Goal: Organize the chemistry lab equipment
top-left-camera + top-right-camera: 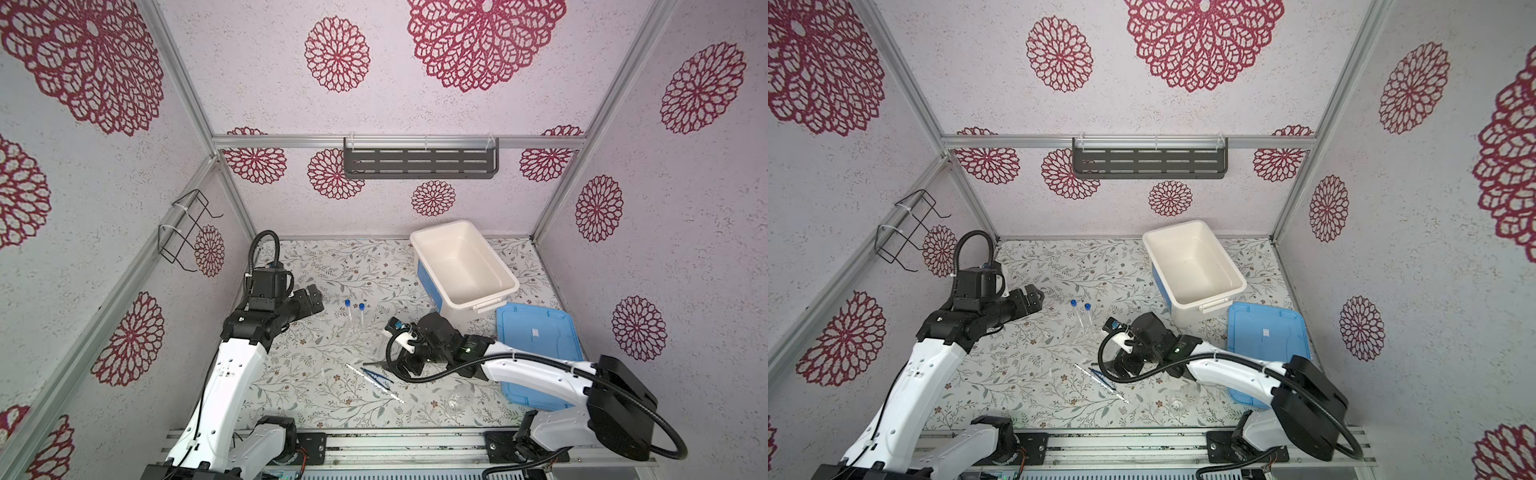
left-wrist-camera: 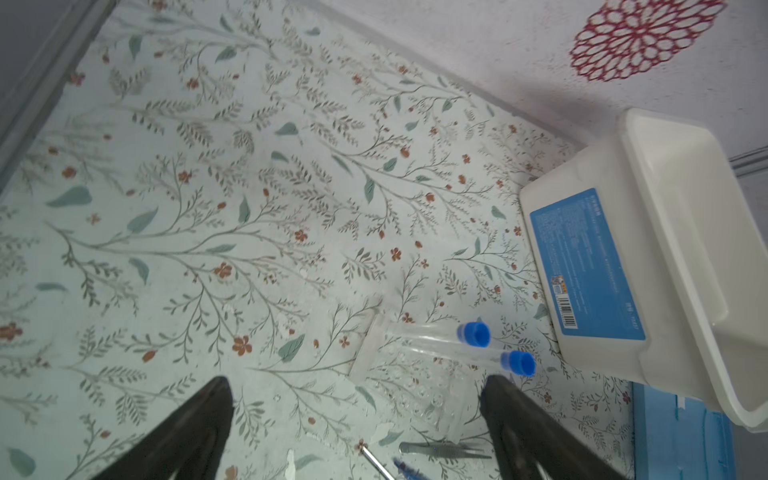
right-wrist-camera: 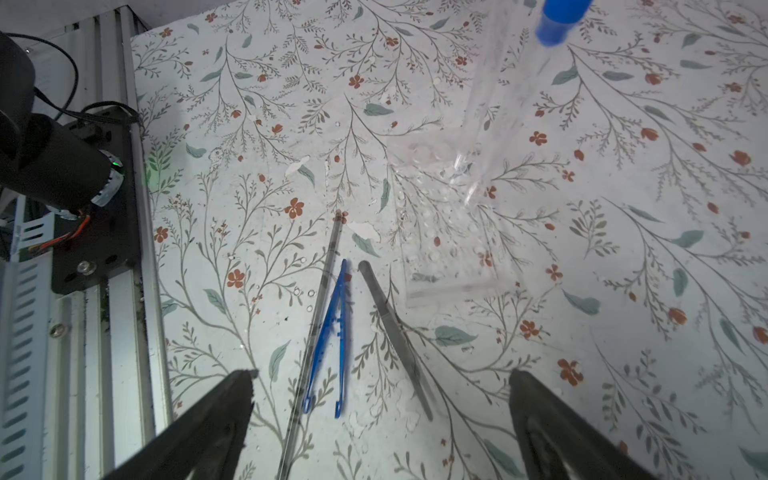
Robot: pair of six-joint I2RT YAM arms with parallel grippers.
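Note:
Two clear tubes with blue caps (image 1: 347,303) (image 2: 473,333) stand in the see-through tube holder (image 1: 358,334) (image 3: 449,232) at mid-table. In front of it the dark metal tweezers (image 3: 395,328), the blue tweezers (image 3: 332,332) and the thin white stick (image 3: 316,332) lie side by side. My right gripper (image 1: 406,366) (image 3: 382,374) hovers open just over their ends, holding nothing. My left gripper (image 1: 316,297) (image 2: 357,382) is open and empty, left of the tubes. The small clear vessel (image 1: 459,397) lies near the front, under the right arm.
The big white tub (image 1: 440,226) stands open at the back right, with the flat blue lid (image 1: 536,345) on the table in front of it. A dark shelf (image 1: 419,162) hangs on the back wall and a wire rack (image 1: 187,228) on the left wall.

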